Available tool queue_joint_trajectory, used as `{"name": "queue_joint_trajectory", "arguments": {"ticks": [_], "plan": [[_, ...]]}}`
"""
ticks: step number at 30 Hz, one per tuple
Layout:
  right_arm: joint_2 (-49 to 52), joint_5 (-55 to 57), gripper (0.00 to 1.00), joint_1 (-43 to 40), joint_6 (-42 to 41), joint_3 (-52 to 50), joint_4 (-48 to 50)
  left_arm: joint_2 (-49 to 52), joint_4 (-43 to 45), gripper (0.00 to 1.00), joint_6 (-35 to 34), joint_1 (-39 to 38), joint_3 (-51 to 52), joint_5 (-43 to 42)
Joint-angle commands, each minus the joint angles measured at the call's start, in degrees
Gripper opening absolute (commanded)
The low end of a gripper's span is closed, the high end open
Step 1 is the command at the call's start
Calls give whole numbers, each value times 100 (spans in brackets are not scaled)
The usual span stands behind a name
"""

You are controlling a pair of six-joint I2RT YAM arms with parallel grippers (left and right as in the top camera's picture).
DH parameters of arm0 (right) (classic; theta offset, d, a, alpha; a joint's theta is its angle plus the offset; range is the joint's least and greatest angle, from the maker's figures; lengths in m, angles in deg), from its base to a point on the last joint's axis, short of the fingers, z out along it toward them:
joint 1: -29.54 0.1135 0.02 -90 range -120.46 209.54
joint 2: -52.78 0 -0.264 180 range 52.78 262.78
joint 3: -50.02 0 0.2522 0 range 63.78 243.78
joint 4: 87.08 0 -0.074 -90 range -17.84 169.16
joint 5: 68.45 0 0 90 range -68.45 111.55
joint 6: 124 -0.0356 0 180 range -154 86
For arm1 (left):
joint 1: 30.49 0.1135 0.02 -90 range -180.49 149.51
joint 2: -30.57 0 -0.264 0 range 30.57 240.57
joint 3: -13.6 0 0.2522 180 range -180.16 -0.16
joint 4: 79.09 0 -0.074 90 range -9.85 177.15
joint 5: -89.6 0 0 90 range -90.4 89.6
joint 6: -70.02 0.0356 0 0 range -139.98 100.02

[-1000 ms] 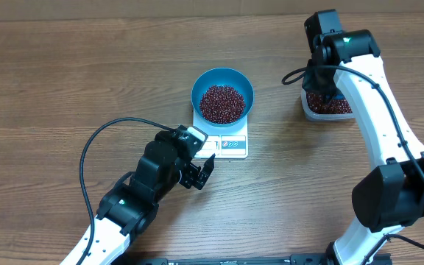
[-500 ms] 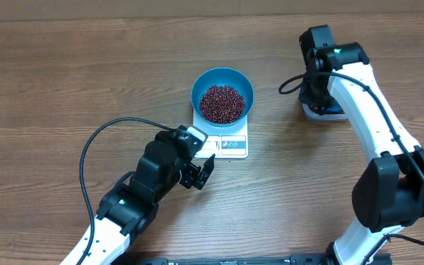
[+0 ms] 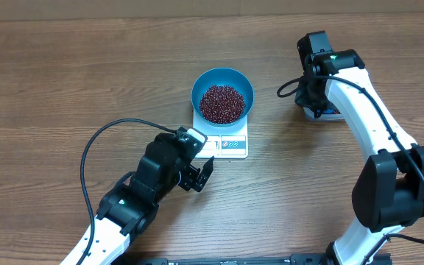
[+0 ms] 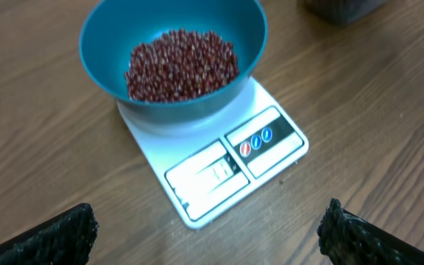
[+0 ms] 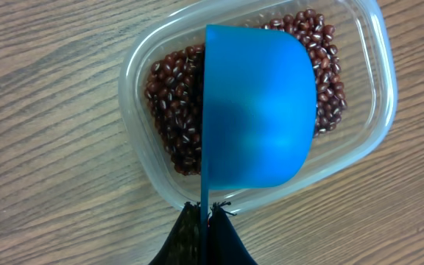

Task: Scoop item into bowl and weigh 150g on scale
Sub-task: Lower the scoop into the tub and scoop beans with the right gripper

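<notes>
Two spots carry markings, both on the scale. We see a display with faint digits too blurred to read, and beside it a dark panel with three round buttons, one red and two blue, whose symbols are too small to make out. We find no brand name we can read on anything.

Bowl sits on the far half of the scale and leaves the display edge uncovered. Beans fill its bottom in a loose heap.

Left gripper is released, jaws spread wide with nothing between them. It sits over the table just beside the scale's display-side corner and points at it. The bowl lies beyond the display from it, and it touches neither bowl nor scale. Its cable loops out to the side.

Right gripper is clenched on the thin handle of the blue scoop. The scoop hangs over the clear tub, smooth blue face toward the wrist camera, covering the tub's middle. More beans lie in the tub around and under it. We cannot tell whether the scoop touches them. The tub is well apart from the scale, hidden under the right arm in the overhead view.
</notes>
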Motion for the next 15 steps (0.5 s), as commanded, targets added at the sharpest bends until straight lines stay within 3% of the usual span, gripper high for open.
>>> {"name": "queue_joint_trajectory", "arguments": {"ticks": [1,15], "plan": [[-138,-59,4,-20,-22,-31,39,31,-177,100,68,35,7,57],[-138,-490,4,-81,-2,-31,210,31,-332,100,68,33,4,57]]}}
